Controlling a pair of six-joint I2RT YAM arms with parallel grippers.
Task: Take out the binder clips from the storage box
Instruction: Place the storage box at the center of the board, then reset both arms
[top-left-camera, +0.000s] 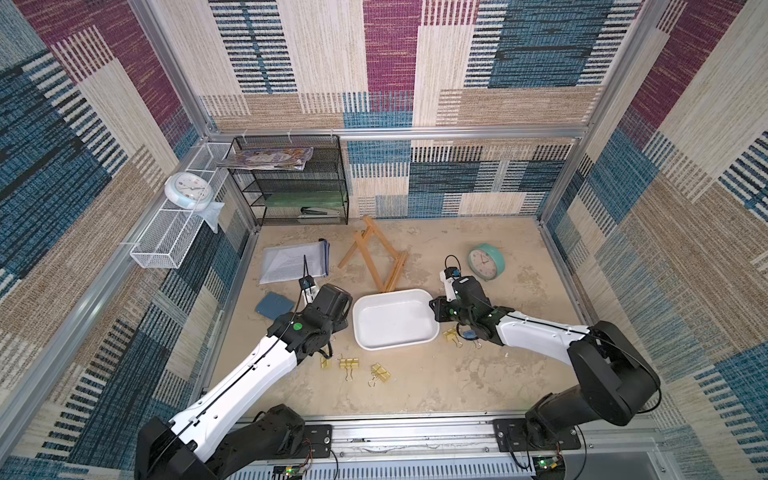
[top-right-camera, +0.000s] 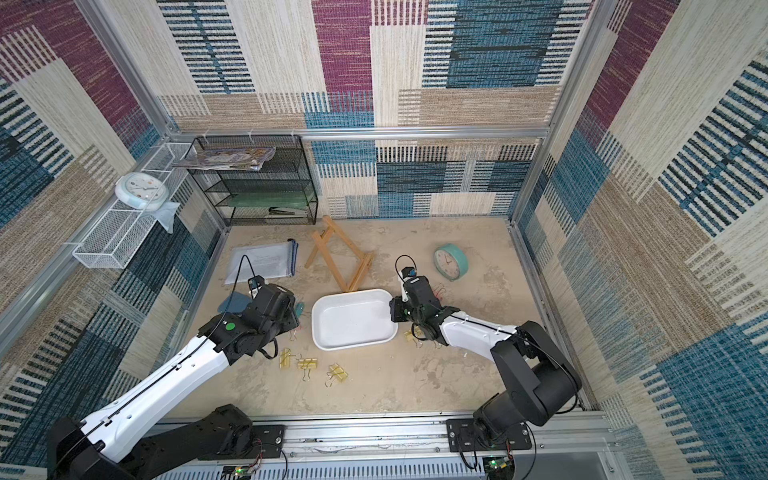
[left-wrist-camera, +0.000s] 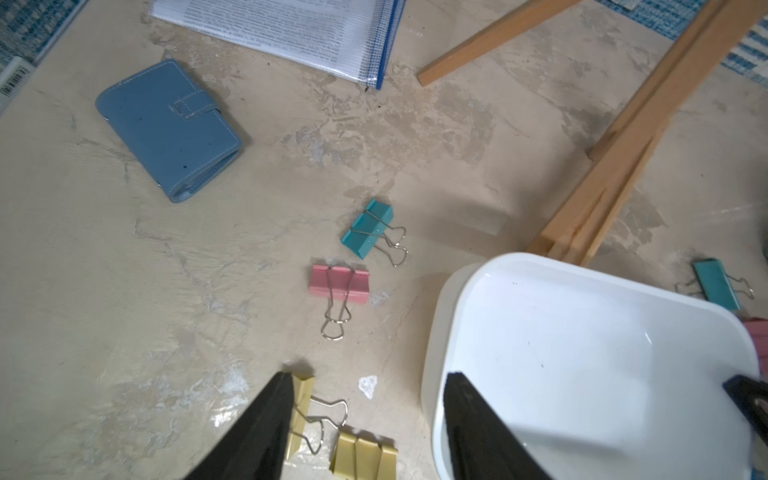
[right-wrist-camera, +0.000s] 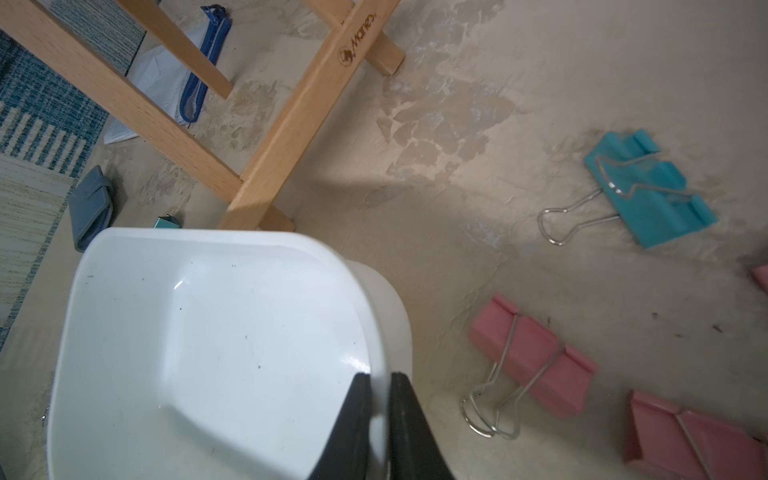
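Clips (left-wrist-camera: 338, 286) all lie around the empty box (top-left-camera: 395, 324); nothing seems left inside. Left gripper (left-wrist-camera: 369, 376) stands apart; right gripper (right-wrist-camera: 378, 376) pinches its rim.

Open room by the bench's (top-left-camera: 436, 390) front edge.
Binder clips (top-left-camera: 348, 365) lie on both sides of the storage box (top-left-camera: 395, 322); a wooden stand (top-left-camera: 397, 270) blocks behind it.

Beige tabletop (top-left-camera: 436, 395) bears storage box (top-left-camera: 395, 322), binder clips (top-left-camera: 348, 363), easel (top-left-camera: 397, 270), clock (top-left-camera: 485, 261), wallet (top-left-camera: 274, 305), pouch (top-left-camera: 291, 264).

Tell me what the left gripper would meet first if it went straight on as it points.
Likely the table, just short of the pink binder clip; depth is unclear.
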